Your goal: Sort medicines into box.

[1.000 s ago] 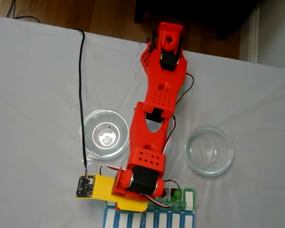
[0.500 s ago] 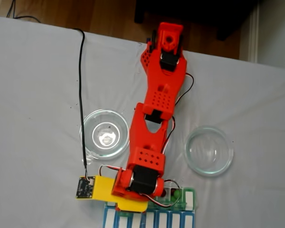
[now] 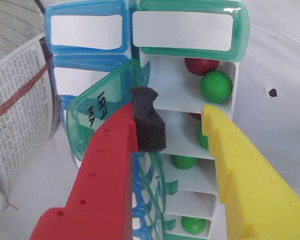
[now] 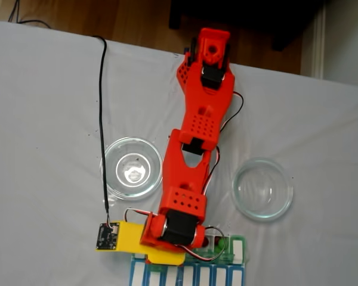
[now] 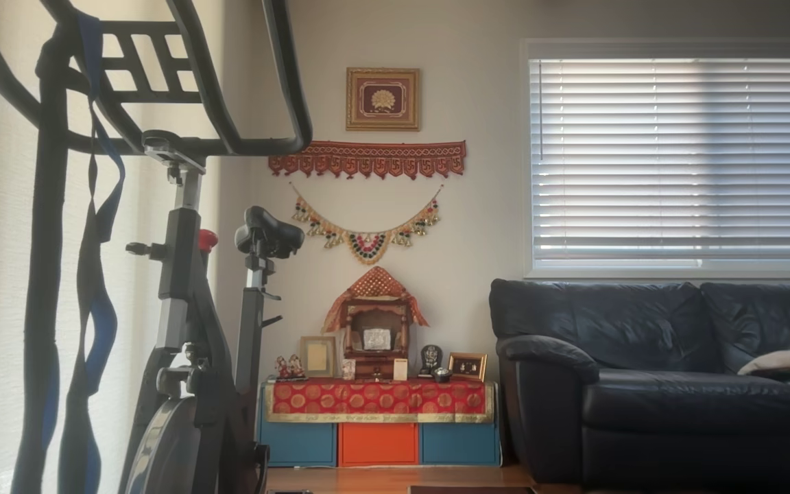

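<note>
In the wrist view my gripper (image 3: pixel 175 117) is open, just above the box (image 3: pixel 225 107). Its red finger (image 3: pixel 110 165) carries a black foam pad (image 3: pixel 149 120), and its yellow finger (image 3: pixel 245 180) hangs over the box's right wall. Nothing sits between them. The open white compartments hold medicines: a dark red ball (image 3: pixel 201 65) and a green ball (image 3: pixel 216 86) at the top, and green balls (image 3: pixel 182 161) (image 3: pixel 192 225) lower down. One green lid (image 3: pixel 102 107) stands half raised against the red finger. In the fixed view the arm's wrist (image 4: pixel 176 226) covers the box (image 4: pixel 230 250).
A blue-lidded row (image 3: pixel 85 30) lies beside the green one, also seen at the bottom edge (image 4: pixel 191 275). Two clear glass dishes (image 4: pixel 131 168) (image 4: pixel 262 189) flank the arm on the white cloth. A black cable (image 4: pixel 101 119) runs down to the wrist camera.
</note>
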